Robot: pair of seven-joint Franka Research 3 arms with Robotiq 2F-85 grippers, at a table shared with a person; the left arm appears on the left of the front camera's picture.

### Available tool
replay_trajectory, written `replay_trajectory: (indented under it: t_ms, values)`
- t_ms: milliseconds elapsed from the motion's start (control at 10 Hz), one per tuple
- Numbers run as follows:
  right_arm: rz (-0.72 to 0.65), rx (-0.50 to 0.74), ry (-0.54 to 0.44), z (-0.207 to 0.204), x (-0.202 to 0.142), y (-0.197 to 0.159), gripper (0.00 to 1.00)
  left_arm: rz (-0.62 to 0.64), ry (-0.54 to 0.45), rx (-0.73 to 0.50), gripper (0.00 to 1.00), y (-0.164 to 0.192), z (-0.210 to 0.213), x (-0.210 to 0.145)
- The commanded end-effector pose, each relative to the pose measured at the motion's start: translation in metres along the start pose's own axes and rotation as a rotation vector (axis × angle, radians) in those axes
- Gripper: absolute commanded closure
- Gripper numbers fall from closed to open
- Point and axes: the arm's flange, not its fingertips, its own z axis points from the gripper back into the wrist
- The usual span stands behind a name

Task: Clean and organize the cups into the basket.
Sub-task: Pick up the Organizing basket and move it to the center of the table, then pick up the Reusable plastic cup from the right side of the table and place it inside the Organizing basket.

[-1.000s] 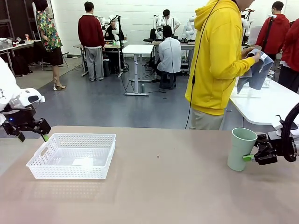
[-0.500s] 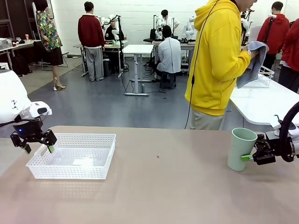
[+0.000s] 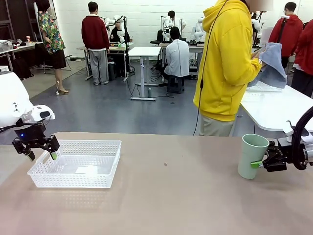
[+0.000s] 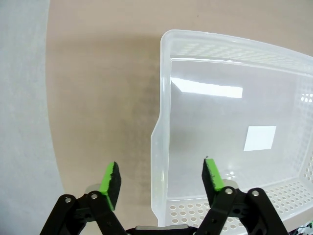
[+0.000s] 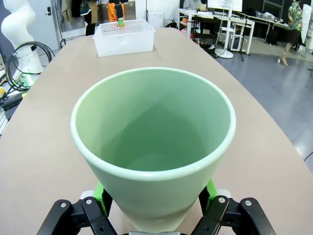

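Observation:
A pale mint green cup (image 3: 252,156) stands upright near the table's right edge. My right gripper (image 3: 257,163) comes in from the right, its green pads pressed on both sides of the cup's lower body (image 5: 151,147); it is shut on it. The white mesh basket (image 3: 73,178) sits at the left with nothing in it but a white label. My left gripper (image 3: 41,156) hangs open over the basket's left end. In the left wrist view its fingers (image 4: 161,178) straddle the basket's wall (image 4: 161,98), one pad outside, one inside.
A person in a yellow hoodie stands at the far side, turned right, holding a grey-blue cloth (image 3: 271,63). A white table (image 3: 279,110) lies behind the cup. Bare tan tabletop (image 3: 166,196) stretches between basket and cup.
My left gripper swung right and down from beside the basket to over its left wall. My right gripper edged closer onto the cup. The person lifted the cloth.

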Motion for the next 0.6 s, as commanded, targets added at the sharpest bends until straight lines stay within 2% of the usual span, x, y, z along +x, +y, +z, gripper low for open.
replay_trajectory:
  t_ms: [0, 100, 200, 300, 400, 500]
  values:
    - [0.008, -0.015, -0.032, -0.0027, -0.0022, -0.0040, 0.64, -0.002, 0.011, -0.009, 1.00, -0.0009, 0.0002, 0.0024]
    - [0.008, -0.015, -0.029, -0.0042, -0.0018, -0.0038, 1.00, 0.002, 0.008, -0.013, 0.65, 0.0019, 0.0022, 0.0033]
    - [0.006, -0.014, -0.026, -0.0061, -0.0015, -0.0036, 1.00, 0.007, 0.009, -0.018, 1.00, 0.0044, 0.0037, 0.0039]
    - [0.005, -0.016, -0.023, -0.0072, -0.0014, -0.0035, 1.00, 0.010, 0.010, -0.018, 1.00, 0.0057, 0.0044, 0.0038]
    - [0.002, -0.020, -0.019, -0.0078, -0.0016, -0.0036, 0.76, 0.012, 0.017, -0.016, 1.00, 0.0058, 0.0050, 0.0034]
    - [0.002, -0.021, -0.019, -0.0077, -0.0017, -0.0034, 0.76, 0.016, 0.024, -0.017, 1.00, 0.0048, 0.0051, 0.0033]
